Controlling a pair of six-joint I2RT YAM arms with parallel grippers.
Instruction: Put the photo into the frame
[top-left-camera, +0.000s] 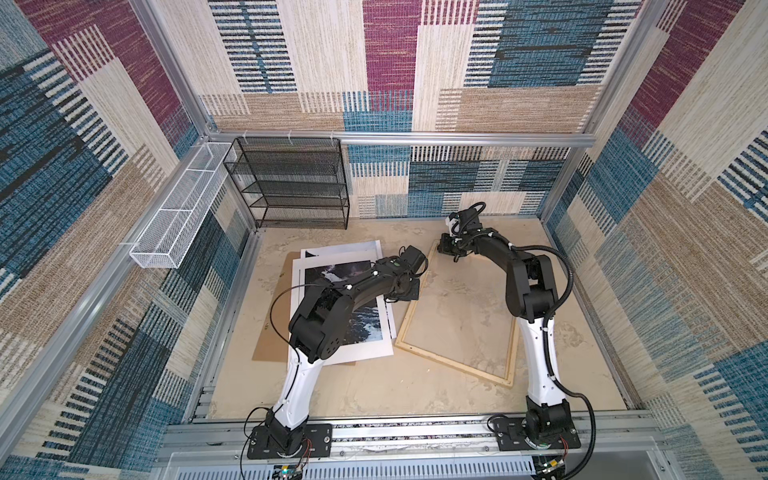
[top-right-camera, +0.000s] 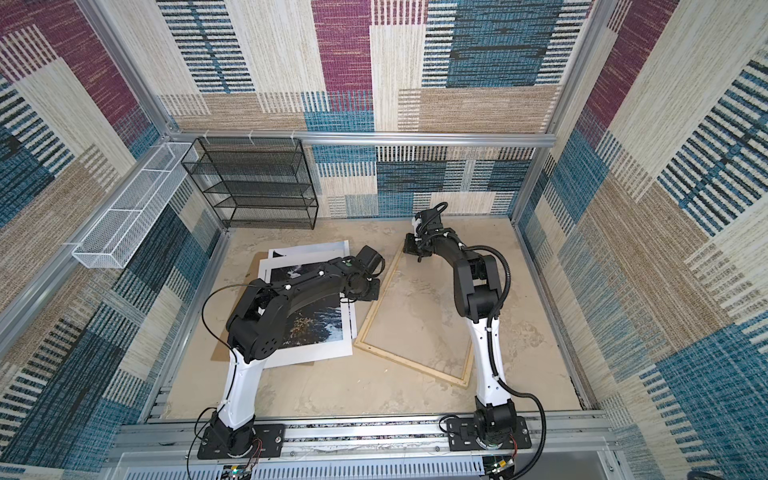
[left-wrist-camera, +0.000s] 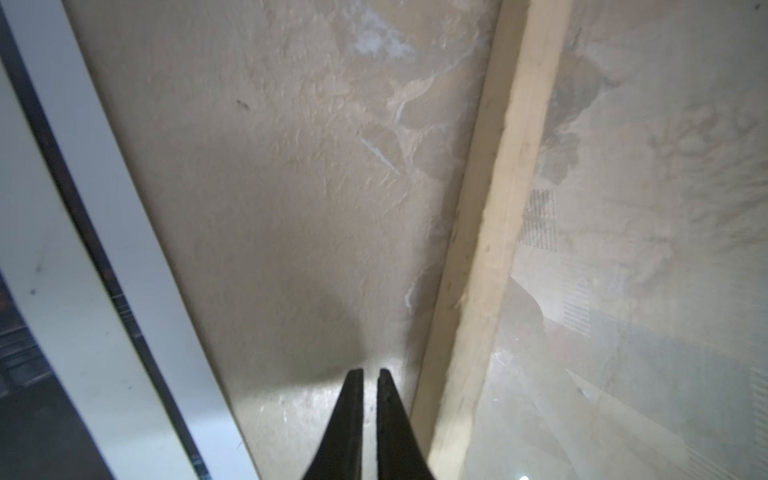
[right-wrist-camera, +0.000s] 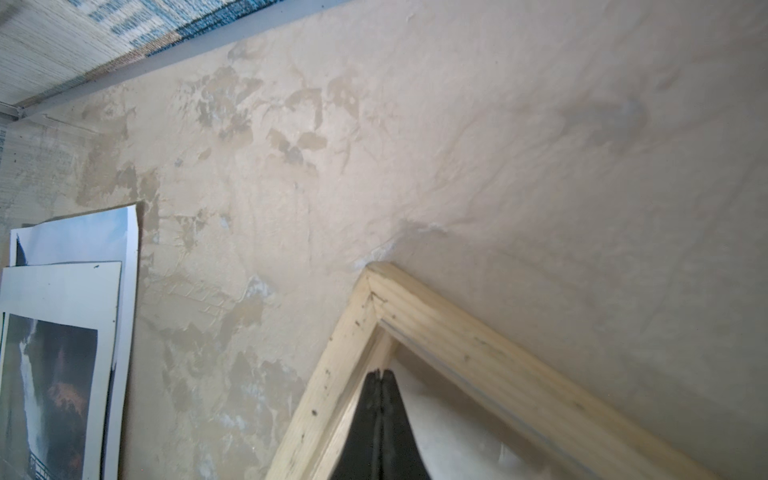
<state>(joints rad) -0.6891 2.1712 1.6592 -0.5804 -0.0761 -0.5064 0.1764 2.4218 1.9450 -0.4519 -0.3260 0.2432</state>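
When read from six o'clock outward, shows the frame (top-left-camera: 453, 361) flat and empty from centre to four o'clock, apparently ready for loading. Has the photo (top-left-camera: 368, 322) at nine o'clock, sandwiched under a white mat (top-left-camera: 345, 353) and over brown board (top-left-camera: 268, 349). Holds the left gripper (left-wrist-camera: 370, 371) between pile and frame, nearly pressed together, pinching nothing. Sets the right gripper (right-wrist-camera: 380, 371), pressed together, inside the frame's twelve o'clock corner, seemingly steadying it.
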